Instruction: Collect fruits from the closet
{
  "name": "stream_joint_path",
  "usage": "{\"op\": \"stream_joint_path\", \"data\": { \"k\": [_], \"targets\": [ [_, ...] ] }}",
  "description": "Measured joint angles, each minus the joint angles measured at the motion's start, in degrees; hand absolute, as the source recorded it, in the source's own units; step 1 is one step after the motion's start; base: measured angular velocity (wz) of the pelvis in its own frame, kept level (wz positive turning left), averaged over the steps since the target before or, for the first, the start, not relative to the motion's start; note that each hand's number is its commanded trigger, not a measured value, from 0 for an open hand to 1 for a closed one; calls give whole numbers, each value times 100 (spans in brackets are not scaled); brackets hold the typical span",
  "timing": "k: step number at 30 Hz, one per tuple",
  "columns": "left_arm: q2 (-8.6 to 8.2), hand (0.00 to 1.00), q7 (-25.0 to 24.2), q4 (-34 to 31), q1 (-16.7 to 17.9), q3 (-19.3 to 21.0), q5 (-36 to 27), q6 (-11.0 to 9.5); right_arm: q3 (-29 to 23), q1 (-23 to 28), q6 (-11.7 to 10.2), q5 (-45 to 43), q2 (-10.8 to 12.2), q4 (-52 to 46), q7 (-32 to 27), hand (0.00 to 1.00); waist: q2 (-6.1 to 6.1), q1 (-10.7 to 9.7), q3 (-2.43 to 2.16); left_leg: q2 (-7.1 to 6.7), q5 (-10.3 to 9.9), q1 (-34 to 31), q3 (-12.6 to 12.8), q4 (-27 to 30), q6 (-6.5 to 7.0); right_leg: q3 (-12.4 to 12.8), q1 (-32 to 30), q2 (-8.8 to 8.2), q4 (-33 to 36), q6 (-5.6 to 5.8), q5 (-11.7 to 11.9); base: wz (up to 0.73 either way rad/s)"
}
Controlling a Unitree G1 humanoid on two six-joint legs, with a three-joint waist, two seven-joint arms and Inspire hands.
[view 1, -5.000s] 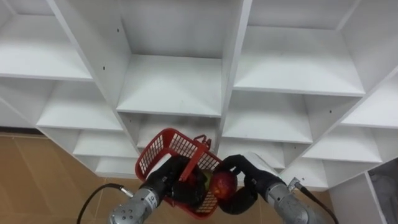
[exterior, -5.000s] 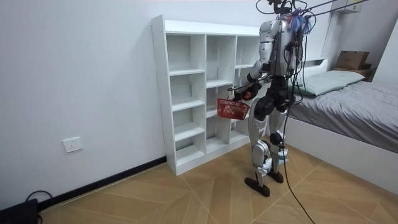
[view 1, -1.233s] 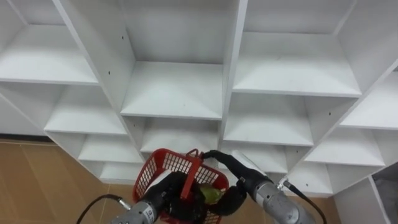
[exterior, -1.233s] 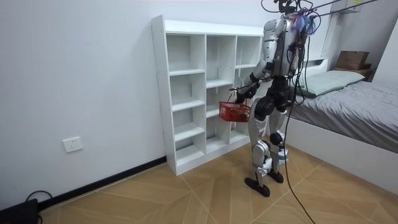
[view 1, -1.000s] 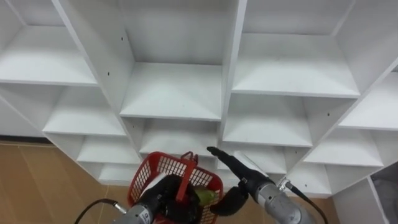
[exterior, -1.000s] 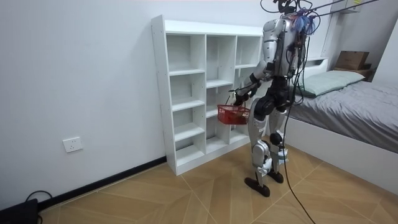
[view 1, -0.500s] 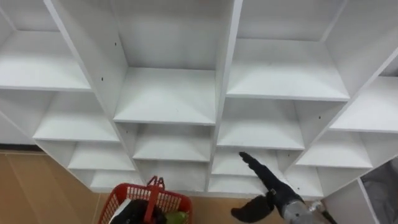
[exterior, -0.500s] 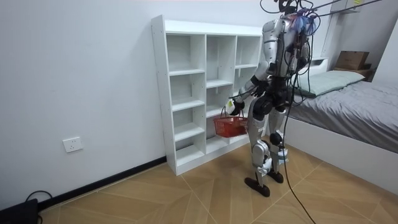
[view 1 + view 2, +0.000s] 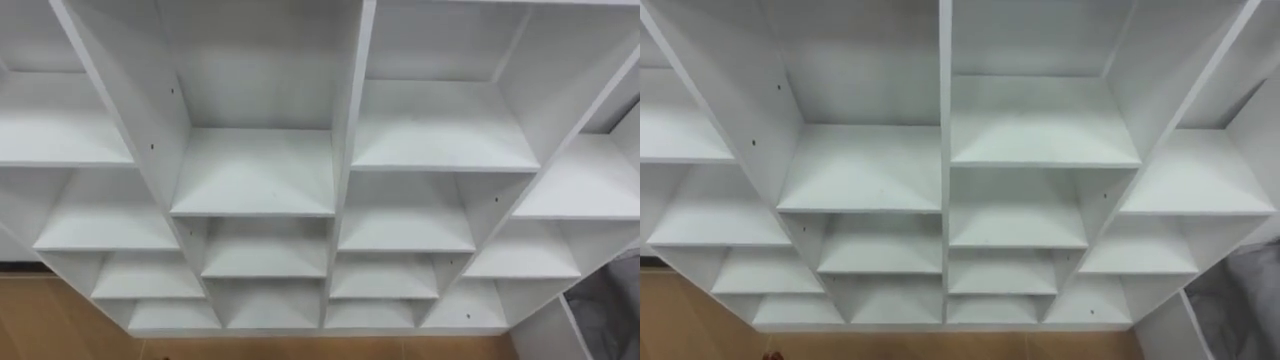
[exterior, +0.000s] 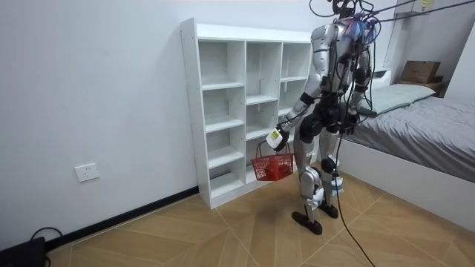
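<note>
**Eye views.** I look down on the white closet (image 9: pixel 252 175), with its open compartments set in rows and columns.

**Room view.** The robot stands upright on the wood floor (image 10: pixel 223 230), facing the closet, which lies at its 9 o'clock in this view. A bed (image 10: pixel 427 122) lies at its 3 o'clock. The left hand (image 10: pixel 276 138) is lowered beside the thigh and clasped round the handle of the red basket (image 10: pixel 270 169). The basket hangs at the hand's 6 o'clock, just before the closet's lower shelves and clear of the floor. Whether the fruit lies in the basket I cannot tell from this far off. The right hand (image 10: pixel 352 124) hangs by the hip, at the body's 3 o'clock. It is open.
</note>
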Motion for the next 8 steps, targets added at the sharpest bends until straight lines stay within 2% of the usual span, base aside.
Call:
{"op": "stream_joint_path", "data": {
  "k": [4, 8],
  "targets": [
    [-56, 100, 17, 115, -50, -126, -4, 146, 48, -46, 360, -93, 28, 115, 206, 0, 35, -5, 20, -2, -52, 113, 5, 12, 8, 46, 99, 6, 12, 8, -32, -4],
    [-102, 100, 17, 350, -201, -128, 2, 220, 52, -284, 511, -392, 37, 116, 365, 0, 89, -8, 37, -5, -59, 140, 2, 23, 11, 47, 122, 6, 12, 10, -40, -1]
  ]
}}
